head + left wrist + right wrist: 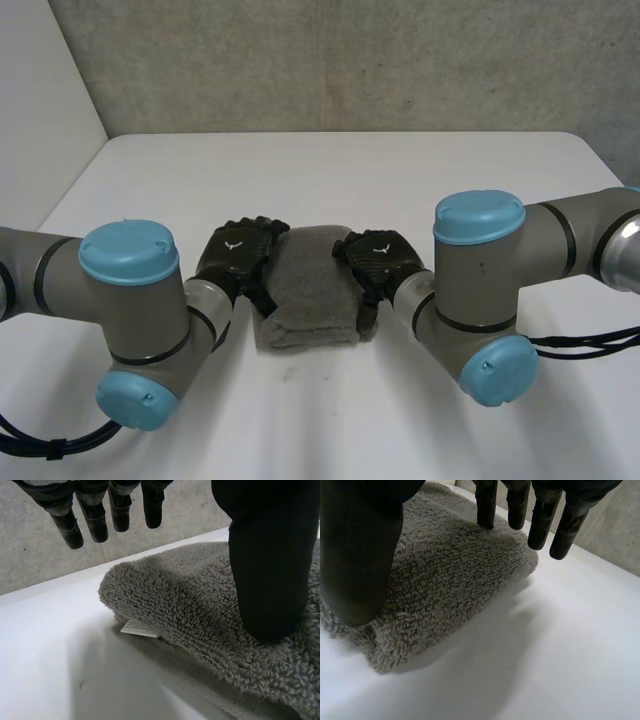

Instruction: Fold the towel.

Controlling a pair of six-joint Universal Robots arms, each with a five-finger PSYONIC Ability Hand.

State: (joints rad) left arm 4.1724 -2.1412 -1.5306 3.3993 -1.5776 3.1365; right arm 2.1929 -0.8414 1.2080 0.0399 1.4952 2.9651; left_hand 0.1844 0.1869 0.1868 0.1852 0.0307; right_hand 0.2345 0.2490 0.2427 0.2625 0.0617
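A grey towel lies folded into a thick, narrow bundle on the white table, between my two hands. My left hand is at the towel's left edge. In its wrist view the towel lies under the thumb, which rests on its top, and the fingers hang straight, clear of the pile. A white label pokes out between the layers. My right hand is at the right edge. There the thumb touches the towel and the fingers stand straight above it. Neither hand grips the cloth.
Bare white table stretches in front of, behind and to both sides of the towel. A grey wall rises behind the table's far edge. Both grey forearms with light-blue caps reach inward over the near half.
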